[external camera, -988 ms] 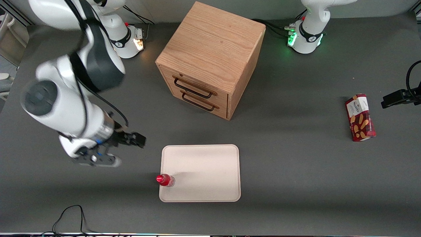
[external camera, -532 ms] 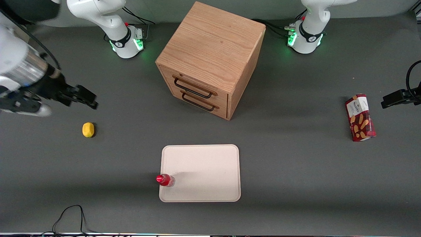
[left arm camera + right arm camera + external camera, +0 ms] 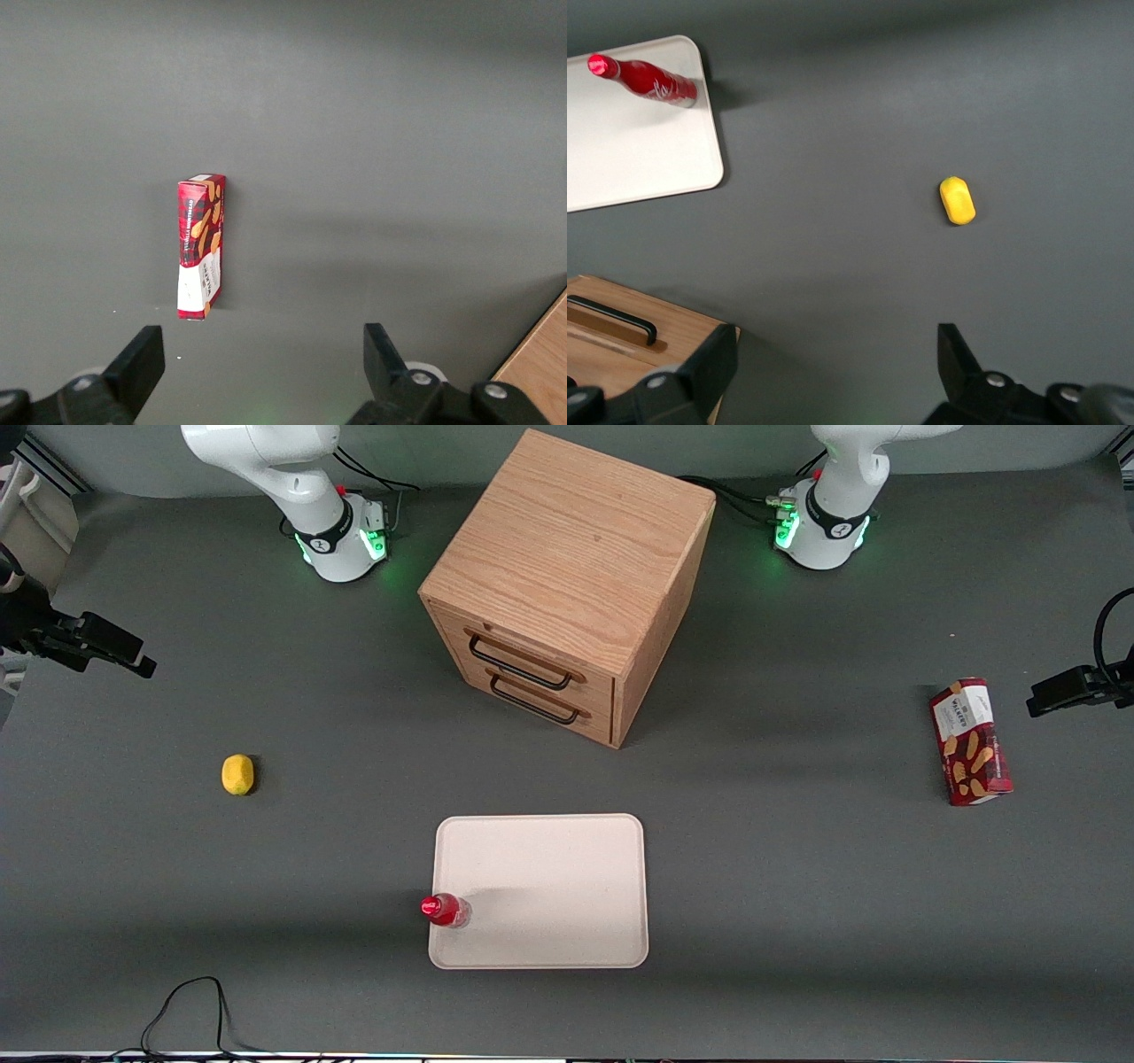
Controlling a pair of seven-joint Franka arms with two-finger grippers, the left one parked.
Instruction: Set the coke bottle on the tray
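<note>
The coke bottle (image 3: pixel 444 910), slim and red with a red cap, stands upright on the cream tray (image 3: pixel 549 886), at the tray's edge toward the working arm's end, near the corner nearest the camera. It also shows in the right wrist view (image 3: pixel 647 79) on the tray (image 3: pixel 629 150). My gripper (image 3: pixel 106 651) is high above the working arm's end of the table, well away from the bottle and tray. Its fingers (image 3: pixel 709 359) are spread wide and hold nothing.
A wooden drawer cabinet (image 3: pixel 567 576) with two black handles stands farther from the camera than the tray. A yellow lemon (image 3: pixel 237 773) lies toward the working arm's end. A red cookie box (image 3: pixel 970 741) lies toward the parked arm's end.
My gripper has pulled up and away from beside the tray toward the working arm's end, uncovering the lemon. The bottle stays standing on the tray.
</note>
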